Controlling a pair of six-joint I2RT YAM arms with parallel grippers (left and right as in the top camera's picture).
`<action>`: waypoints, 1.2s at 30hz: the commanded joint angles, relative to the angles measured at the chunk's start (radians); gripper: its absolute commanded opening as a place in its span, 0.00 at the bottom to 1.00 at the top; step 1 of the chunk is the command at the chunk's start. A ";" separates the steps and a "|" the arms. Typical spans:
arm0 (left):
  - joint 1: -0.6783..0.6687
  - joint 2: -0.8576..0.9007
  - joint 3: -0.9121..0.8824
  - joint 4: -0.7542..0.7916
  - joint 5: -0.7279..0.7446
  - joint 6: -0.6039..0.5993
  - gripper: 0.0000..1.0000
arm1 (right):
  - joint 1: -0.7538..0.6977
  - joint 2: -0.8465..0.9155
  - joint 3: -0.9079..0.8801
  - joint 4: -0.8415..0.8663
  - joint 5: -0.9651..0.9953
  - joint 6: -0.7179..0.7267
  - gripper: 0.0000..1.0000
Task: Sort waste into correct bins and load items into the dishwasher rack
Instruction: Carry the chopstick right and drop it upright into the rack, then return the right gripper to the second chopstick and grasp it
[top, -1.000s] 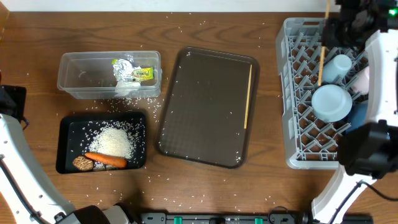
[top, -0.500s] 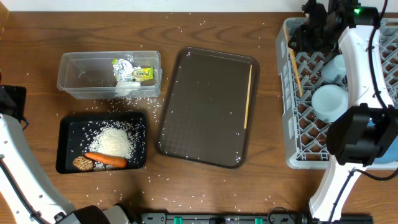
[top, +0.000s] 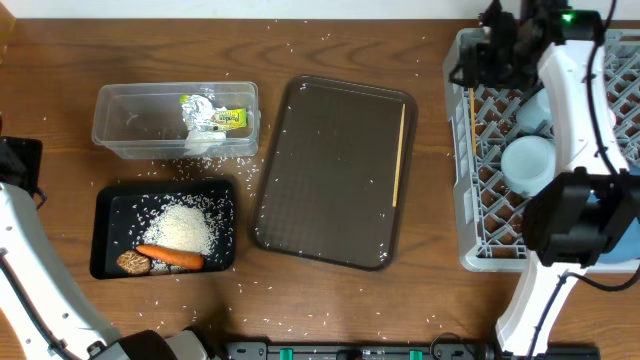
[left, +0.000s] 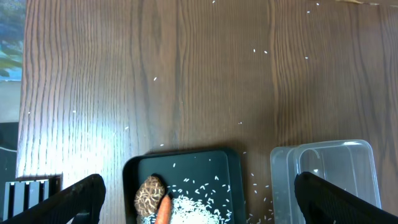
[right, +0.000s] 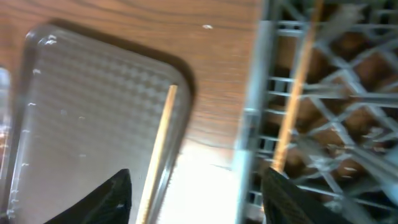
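The right gripper (top: 490, 52) hangs over the far-left corner of the dishwasher rack (top: 465, 205), fingers spread with nothing between them. One wooden chopstick (top: 472, 125) lies free among the pegs just inside the rack's left wall. It runs along that wall, probably because a thin stick only settles along a channel of the lattice. Its partner (top: 399, 155) lies on the brown serving tray (top: 320, 170) near the tray's right edge, so the pair is only half loaded, and that stick is presumably the next pick. The white bowl (top: 528, 165) already sits in the rack. The arm covers much of what lies beyond it. The waste looks sorted by kind: the crumpled wrapper (top: 210, 118) is in the clear tub (top: 120, 135). The rice pile (top: 185, 228), carrot (top: 170, 256) and brown lump (top: 132, 263) are in the black tray (top: 105, 225), though stray grains dot the table all round. The overhead view gives this whole layout but cannot settle how the jaws stand. The right wrist view does: it shows both dark fingers wide apart low in frame, with the tray chopstick on one side of the rack wall and the racked one on the other (blurred, so finer detail is lost). The left gripper (left: 199, 180) does not appear from above. Its own camera shows it parked high over the table, fingers wide apart and empty, looking down on the far ends of the black tray and the tub.
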 joint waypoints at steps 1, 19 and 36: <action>0.005 0.002 0.005 -0.003 0.003 0.002 0.98 | 0.100 -0.052 -0.005 -0.018 0.011 0.132 0.62; 0.005 0.002 0.005 -0.003 0.003 0.002 0.98 | 0.372 0.057 -0.248 0.088 0.384 0.500 0.55; 0.005 0.002 0.005 -0.003 0.003 0.002 0.98 | 0.353 0.057 -0.463 0.307 0.349 0.506 0.53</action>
